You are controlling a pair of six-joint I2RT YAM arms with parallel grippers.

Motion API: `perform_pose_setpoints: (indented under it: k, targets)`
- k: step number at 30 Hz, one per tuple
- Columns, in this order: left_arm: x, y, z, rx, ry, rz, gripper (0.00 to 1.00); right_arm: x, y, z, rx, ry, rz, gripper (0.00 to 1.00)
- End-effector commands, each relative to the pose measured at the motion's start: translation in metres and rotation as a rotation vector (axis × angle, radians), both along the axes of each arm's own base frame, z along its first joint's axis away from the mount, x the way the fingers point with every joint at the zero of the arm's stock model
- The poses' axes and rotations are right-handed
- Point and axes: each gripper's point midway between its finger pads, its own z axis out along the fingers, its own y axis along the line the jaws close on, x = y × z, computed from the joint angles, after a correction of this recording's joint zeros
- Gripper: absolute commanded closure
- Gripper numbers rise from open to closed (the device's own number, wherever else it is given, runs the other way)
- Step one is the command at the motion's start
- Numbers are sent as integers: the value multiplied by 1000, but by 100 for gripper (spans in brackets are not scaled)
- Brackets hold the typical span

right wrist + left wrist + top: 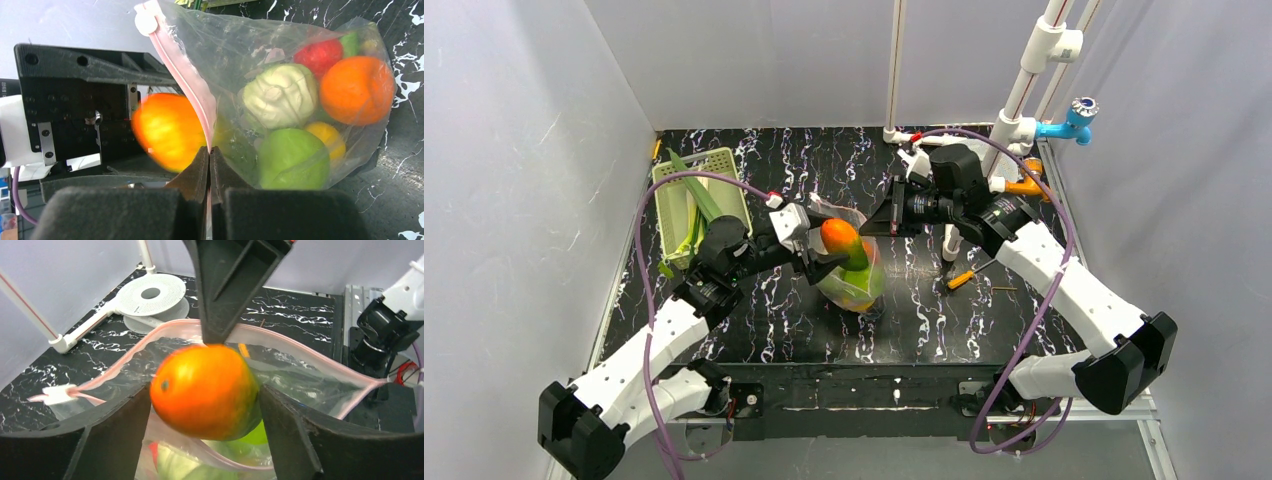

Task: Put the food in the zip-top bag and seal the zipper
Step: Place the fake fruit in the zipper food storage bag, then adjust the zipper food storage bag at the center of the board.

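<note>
My left gripper [816, 245] [205, 387] is opening to let go of an orange-and-green toy fruit [839, 240] [205, 390] just above the open mouth of the clear zip-top bag [864, 287] [310, 375]. My right gripper [871, 224] [210, 150] is shut on the bag's pink zipper strip [180, 70] [280, 335] and holds that edge up. Inside the bag [240, 55] lie a red piece [320, 55], an orange one [357, 90], a pale cabbage-like one [280, 95], a round green one [292, 160] and a yellow one [327, 137]. The orange-and-green fruit [167, 130] looks blurred in the right wrist view.
A pale green slatted basket [724, 165] stands at the back left with long green pieces in it. An orange-handled screwdriver [961, 279] lies right of the bag. A white pipe frame [1024, 90] with a blue fitting [1074, 125] rises at the back right. A white round disc [150, 292] lies behind the bag.
</note>
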Motion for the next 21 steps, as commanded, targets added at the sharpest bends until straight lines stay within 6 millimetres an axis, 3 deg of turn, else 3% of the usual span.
perform_pose_setpoints:
  k: [1, 3, 8, 12, 15, 17, 21]
  targets:
    - [7, 12, 20, -25, -37, 95, 18, 1, 3, 18, 36, -62, -3, 99]
    - [6, 16, 22, -40, -50, 109, 4, 3, 5, 21, 37, -68, -6, 99]
    - [11, 39, 38, -80, -79, 242, 2, 6, 8, 30, 35, -96, 6, 99]
    - [41, 91, 44, -111, -98, 589, 2, 9, 6, 31, 15, -124, 8, 99]
    - [59, 130, 34, -101, -55, 838, 2, 11, 3, 31, -26, -161, 26, 99]
    - [64, 130, 25, -43, -21, 855, 2, 12, -1, 29, -74, -187, 41, 99]
    - [63, 98, 19, -50, 61, 687, 2, 5, -14, 22, -167, -229, 99, 99]
